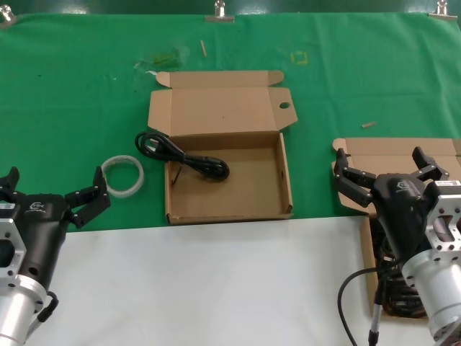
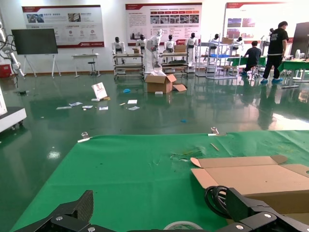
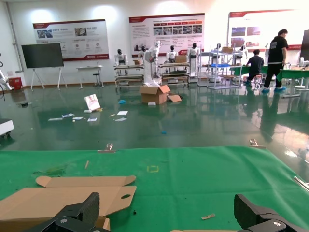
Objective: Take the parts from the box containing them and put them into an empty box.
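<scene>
The box with the pierced lid tab (image 1: pixel 229 187) lies open at the table's middle. One black coiled cable (image 1: pixel 184 155) hangs over its left wall, half inside, and its loop (image 2: pixel 215 200) shows beside the right finger in the left wrist view. The hole-less box (image 1: pixel 392 150) is at the right, largely hidden by my right arm, with more dark cables (image 1: pixel 395 292) inside. My right gripper (image 1: pixel 382 169) hovers open over that box. At the near left, above the table, my left gripper (image 1: pixel 54 189) is open and empty.
A white translucent ring (image 1: pixel 122 175) lies on the green cloth left of the middle box. Small scraps (image 1: pixel 369 124) lie on the cloth toward the back. A white surface (image 1: pixel 216 281) covers the near part of the table.
</scene>
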Robot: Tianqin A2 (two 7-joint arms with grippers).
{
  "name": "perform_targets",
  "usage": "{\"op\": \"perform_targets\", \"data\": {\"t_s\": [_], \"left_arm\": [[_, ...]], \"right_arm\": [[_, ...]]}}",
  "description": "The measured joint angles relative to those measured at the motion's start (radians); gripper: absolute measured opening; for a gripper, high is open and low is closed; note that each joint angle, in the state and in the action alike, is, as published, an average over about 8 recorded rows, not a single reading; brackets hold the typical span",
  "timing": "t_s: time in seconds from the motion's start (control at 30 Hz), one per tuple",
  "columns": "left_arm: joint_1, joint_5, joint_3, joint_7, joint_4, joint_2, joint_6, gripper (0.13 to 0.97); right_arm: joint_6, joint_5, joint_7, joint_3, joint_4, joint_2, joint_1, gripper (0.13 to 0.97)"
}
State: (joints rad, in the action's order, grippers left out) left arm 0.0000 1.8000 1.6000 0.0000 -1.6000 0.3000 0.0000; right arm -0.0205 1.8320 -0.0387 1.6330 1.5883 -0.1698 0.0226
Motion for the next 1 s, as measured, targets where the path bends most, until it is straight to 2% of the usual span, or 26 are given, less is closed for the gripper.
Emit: {"op": "perform_targets", "data": {"t_s": [1.0], "left_arm": [[0.0, 0.0, 0.0, 0.0, 0.0, 0.0, 0.0, 0.966]], "right_arm": [[0.0, 0.0, 0.0, 0.0, 0.0, 0.0, 0.0, 0.966]]}}
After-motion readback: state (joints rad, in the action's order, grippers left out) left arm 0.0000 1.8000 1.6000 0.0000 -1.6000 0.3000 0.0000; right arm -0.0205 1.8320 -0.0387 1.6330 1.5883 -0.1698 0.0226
